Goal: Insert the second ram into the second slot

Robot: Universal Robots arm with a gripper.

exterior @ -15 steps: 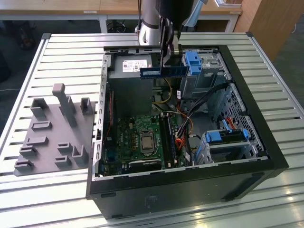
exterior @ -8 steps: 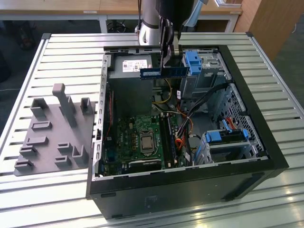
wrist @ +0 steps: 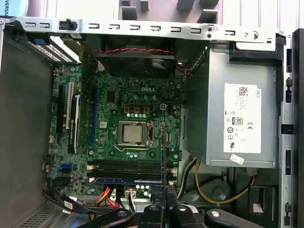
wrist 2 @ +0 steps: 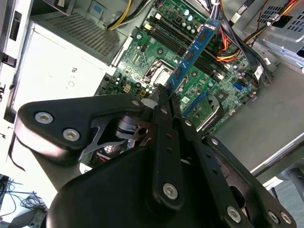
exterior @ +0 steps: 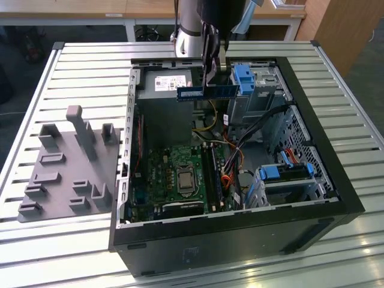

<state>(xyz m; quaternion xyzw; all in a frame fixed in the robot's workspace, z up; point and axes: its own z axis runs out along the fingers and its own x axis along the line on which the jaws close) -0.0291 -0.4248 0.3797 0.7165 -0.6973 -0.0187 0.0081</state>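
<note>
Underneath everything, a pale ribbed metal tabletop (exterior: pixel 84 66). On it, toward the exterior view's right, a big black desktop computer case (exterior: pixel 240 249) lying on its side, side panel off, insides facing up. Beside the case, on the exterior view's left, a flat grey plastic fixture plate (exterior: pixel 66 168) studded with upright blocks and posts. Inside the case, a grey metal power-supply box (exterior: pixel 165 117) with a white label. Next to that box, a green motherboard (wrist: pixel 133 104) flat on the case floor. Above the case, a black two-fingered tool (exterior: pixel 213 81) hanging from the arm, clamped tight on the upper edge of a long, thin blue circuit-board memory stick (exterior: pixel 198 92) with a pale label. Held level in the air, clear of the board and seated in nothing; in the exterior view, one end just beside a chunky blue plastic drive-bay latch (exterior: pixel 243 78). In the second wrist view, the memory stick (wrist 2: pixel 194 52) jutting out past the tool (wrist 2: pixel 166 92) over the motherboard. In the first wrist view, seen edge-on as a thin line, turned crosswise to the row of long dark memory slots (wrist: pixel 128 167). Alongside those slots, another narrow blue strip (wrist: pixel 128 180) lying parallel and low on the board. Smallest, a square silver processor (wrist: pixel 132 133) in its socket near the middle of the motherboard.
</note>
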